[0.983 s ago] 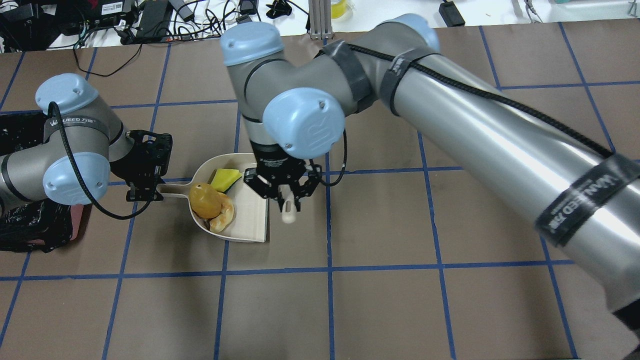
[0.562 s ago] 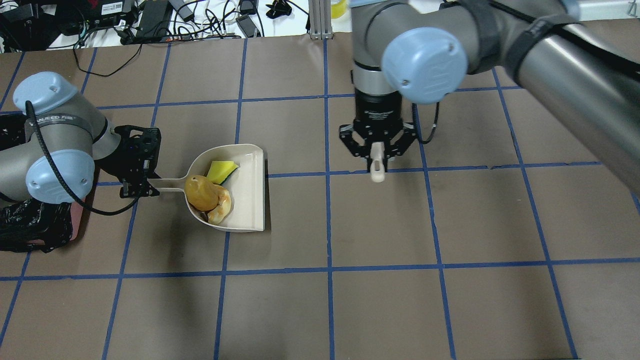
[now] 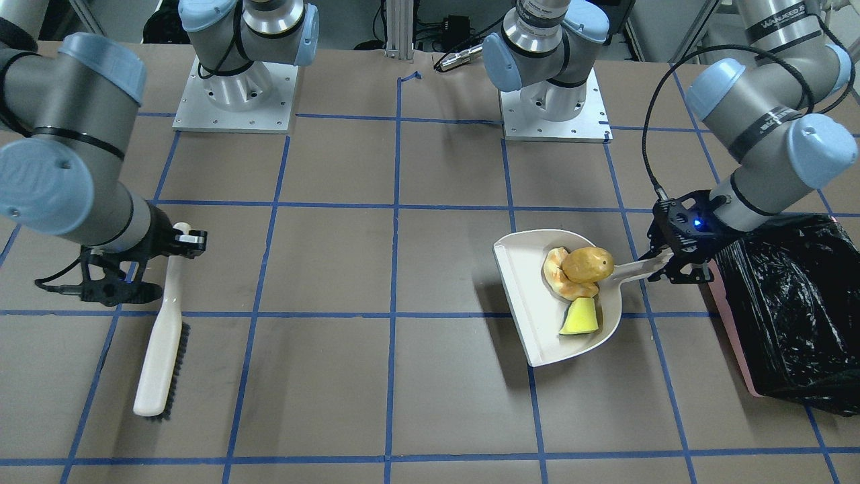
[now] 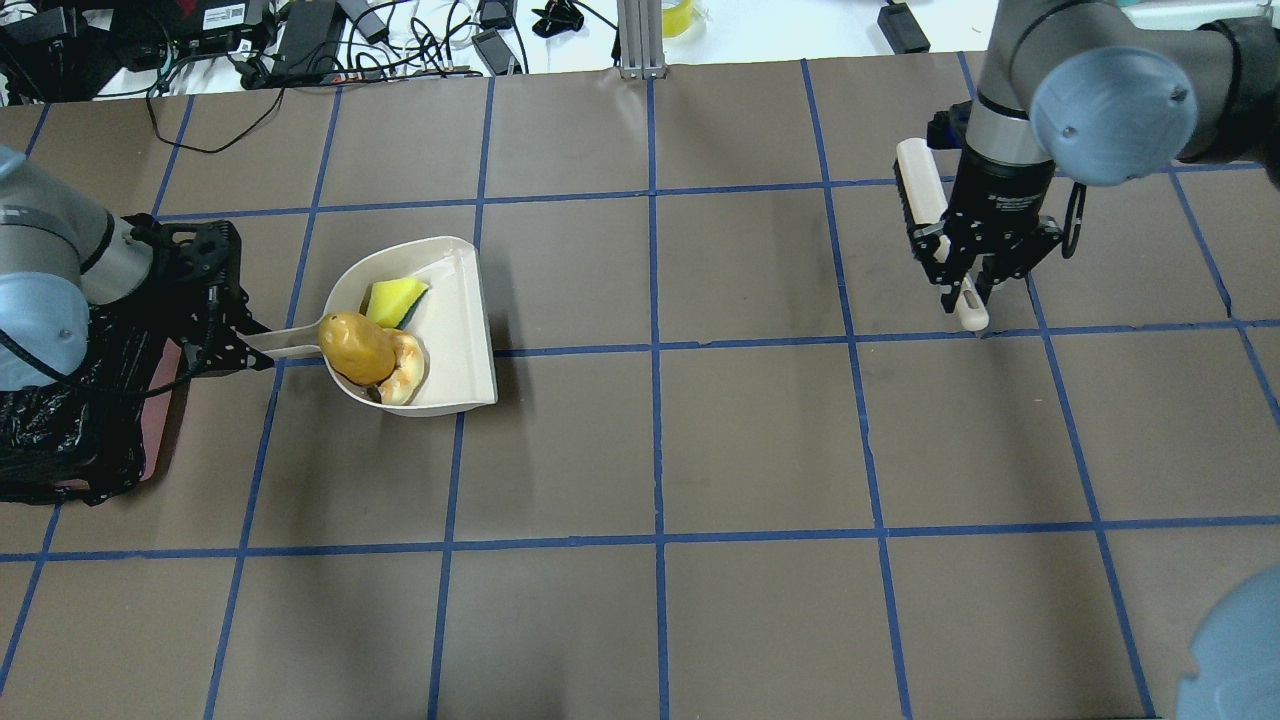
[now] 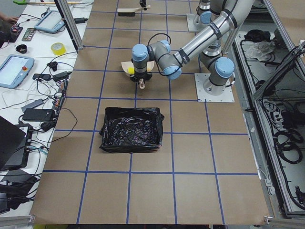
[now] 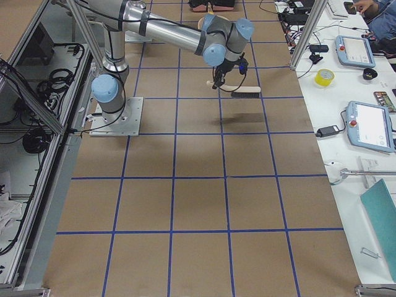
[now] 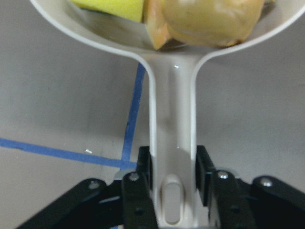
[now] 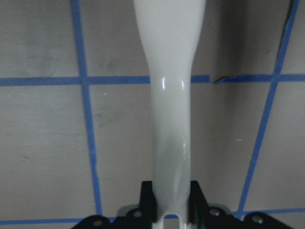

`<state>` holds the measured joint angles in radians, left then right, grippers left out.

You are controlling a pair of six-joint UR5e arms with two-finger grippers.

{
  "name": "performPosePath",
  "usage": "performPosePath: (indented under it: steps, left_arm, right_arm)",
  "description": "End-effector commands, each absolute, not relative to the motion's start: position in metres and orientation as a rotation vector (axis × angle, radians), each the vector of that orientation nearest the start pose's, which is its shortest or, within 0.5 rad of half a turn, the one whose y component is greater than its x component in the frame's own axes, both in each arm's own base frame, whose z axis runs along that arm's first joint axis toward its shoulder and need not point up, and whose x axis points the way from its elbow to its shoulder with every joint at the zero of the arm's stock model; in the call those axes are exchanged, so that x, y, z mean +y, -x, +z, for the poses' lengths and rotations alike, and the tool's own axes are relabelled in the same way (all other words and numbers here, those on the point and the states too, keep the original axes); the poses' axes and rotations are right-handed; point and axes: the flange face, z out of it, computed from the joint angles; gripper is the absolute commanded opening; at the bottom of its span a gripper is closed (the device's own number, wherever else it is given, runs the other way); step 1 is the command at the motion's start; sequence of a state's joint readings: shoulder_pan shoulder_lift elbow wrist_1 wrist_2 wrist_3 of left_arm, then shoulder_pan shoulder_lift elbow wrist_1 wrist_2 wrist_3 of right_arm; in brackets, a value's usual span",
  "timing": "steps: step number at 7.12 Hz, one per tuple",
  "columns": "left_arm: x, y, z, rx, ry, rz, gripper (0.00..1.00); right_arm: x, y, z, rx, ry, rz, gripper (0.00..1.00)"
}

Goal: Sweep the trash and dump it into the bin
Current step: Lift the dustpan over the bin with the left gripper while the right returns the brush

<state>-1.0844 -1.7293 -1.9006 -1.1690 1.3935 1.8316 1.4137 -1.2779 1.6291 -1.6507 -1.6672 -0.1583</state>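
Note:
My left gripper (image 4: 225, 345) is shut on the handle of the beige dustpan (image 4: 455, 330) and holds it a little above the table; the wrist view shows the jaws clamped on the handle (image 7: 171, 143). In the pan lie the trash items: a golden-brown lump (image 4: 355, 350), a toasted bread piece (image 4: 405, 372) and a yellow wedge (image 4: 392, 298). The pink bin (image 3: 739, 343) with its black bag (image 4: 50, 440) stands just left of the gripper. My right gripper (image 4: 965, 290) is shut on the white brush (image 3: 161, 336) at the far right.
Blue tape lines grid the brown table (image 4: 650, 450). Cables and devices (image 4: 300, 40) lie beyond the far edge. The two arm bases (image 3: 235, 87) stand at the robot's side of the table.
My right arm has carried the brush from beside the dustpan far to the right. My left gripper has pulled the dustpan with the trash left, toward the bin.

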Motion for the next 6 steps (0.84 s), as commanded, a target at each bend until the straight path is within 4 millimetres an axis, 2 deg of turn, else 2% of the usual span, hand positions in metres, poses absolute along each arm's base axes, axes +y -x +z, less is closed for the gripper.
performPosePath:
  steps: [1,2,4,5,6]
  left_arm:
    - [-0.525,-0.157,0.351,2.672,-1.937,-0.212,0.00]
    - [-0.518,-0.193,0.366,2.714,-1.844,-0.228,0.00]
    - [-0.481,-0.294,0.378,2.882,-1.579,-0.257,0.00]
    - [-0.466,-0.338,0.396,2.920,-1.469,-0.251,0.00]
    - [-0.462,-0.364,0.412,2.935,-1.429,-0.172,0.00]
  right_arm:
    - [-0.589,0.052,0.283,3.166,0.158,0.364,0.00]
    - [-0.593,0.078,0.274,3.169,0.113,0.343,0.00]
    - [-0.593,0.094,0.257,3.176,0.066,0.376,0.00]
    - [-0.588,0.101,0.245,3.147,0.030,0.402,0.00]
    - [-0.582,0.099,0.238,3.140,0.025,0.420,0.00]
